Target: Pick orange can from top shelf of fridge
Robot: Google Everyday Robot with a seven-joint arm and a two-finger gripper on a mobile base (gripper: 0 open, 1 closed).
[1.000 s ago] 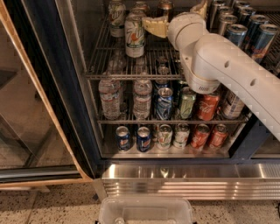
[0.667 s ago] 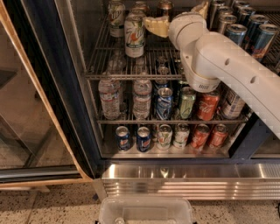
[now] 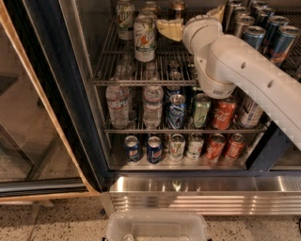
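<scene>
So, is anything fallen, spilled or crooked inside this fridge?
Nothing stands out. The bottles and cans on the racks stand upright in rows, and no spill shows. The gripper is over the top shelf, beside a white-and-green can and near the orange can; the arm hides some cans.

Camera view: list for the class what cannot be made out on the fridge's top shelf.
The orange can: camera view, its top cut off by the upper edge.
The claw, at the top shelf beside it: camera view, partly hidden by the white arm.
Contact between them: camera view, cannot tell.
</scene>
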